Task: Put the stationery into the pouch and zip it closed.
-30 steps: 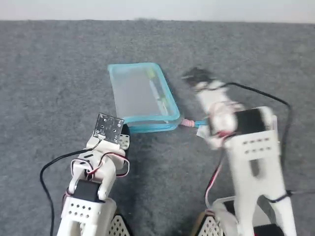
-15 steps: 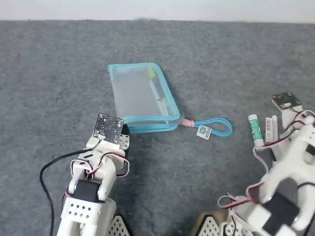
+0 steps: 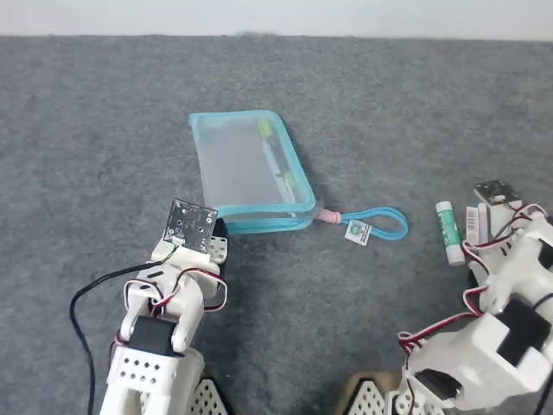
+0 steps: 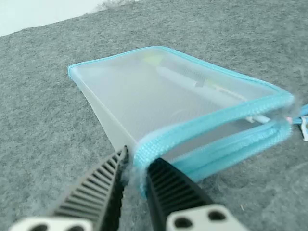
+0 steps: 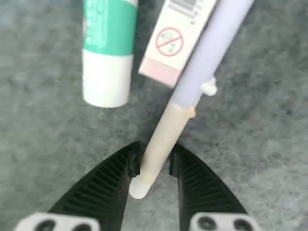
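**Pouch pinched at one corner, pen being gripped at the far side**

A translucent flat pouch with turquoise zip trim (image 3: 251, 169) lies on the grey felt-covered table (image 3: 104, 130), towards the middle. The left arm's fingers (image 4: 138, 169) are clamped on the pouch's near corner, with the turquoise edge caught between the two ribbed black pads. In the left wrist view the two trimmed edges along the pouch's near side stand a little apart. A slim pen with a yellow-green section (image 3: 275, 160) shows through the pouch wall, lying along the side away from the left arm. A blue cord loop (image 3: 380, 222) with a small white tag (image 3: 357, 232) trails from the pouch's pink zip pull (image 3: 327, 216) across the table.

Well apart from the pouch, by the right arm, three items lie side by side on the table. They are a green-and-white glue stick (image 5: 107, 48), a white eraser in a printed sleeve (image 5: 178, 38) and a lavender pen with a cream end (image 5: 202, 57). The eraser lies between the glue stick and the lavender pen, and the pen overlaps its edge. The right arm's fingers (image 5: 151, 168) are closing around the pen's cream end, which is low on the table.
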`<action>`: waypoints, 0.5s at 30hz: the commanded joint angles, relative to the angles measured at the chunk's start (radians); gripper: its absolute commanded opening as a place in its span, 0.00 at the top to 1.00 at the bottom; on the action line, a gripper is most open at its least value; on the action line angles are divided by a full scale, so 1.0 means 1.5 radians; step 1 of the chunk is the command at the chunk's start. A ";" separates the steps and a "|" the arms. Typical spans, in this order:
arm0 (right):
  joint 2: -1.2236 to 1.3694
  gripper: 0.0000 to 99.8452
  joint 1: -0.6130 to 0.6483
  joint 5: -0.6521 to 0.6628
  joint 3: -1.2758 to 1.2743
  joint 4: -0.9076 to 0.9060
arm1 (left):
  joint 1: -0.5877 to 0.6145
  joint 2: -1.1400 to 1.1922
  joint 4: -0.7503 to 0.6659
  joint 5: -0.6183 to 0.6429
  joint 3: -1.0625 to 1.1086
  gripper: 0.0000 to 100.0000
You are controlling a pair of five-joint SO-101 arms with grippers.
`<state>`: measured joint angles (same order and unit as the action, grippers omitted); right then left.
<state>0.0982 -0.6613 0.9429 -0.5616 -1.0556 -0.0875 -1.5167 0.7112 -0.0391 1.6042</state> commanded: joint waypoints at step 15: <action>-0.264 0.99 0.050 -0.073 -0.002 -0.136 | 0.004 0.002 -0.012 0.006 -0.011 0.99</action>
<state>-0.0967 -0.6567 0.8539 -0.5738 -1.1431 -0.0875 -1.5167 0.7112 -0.0391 1.6042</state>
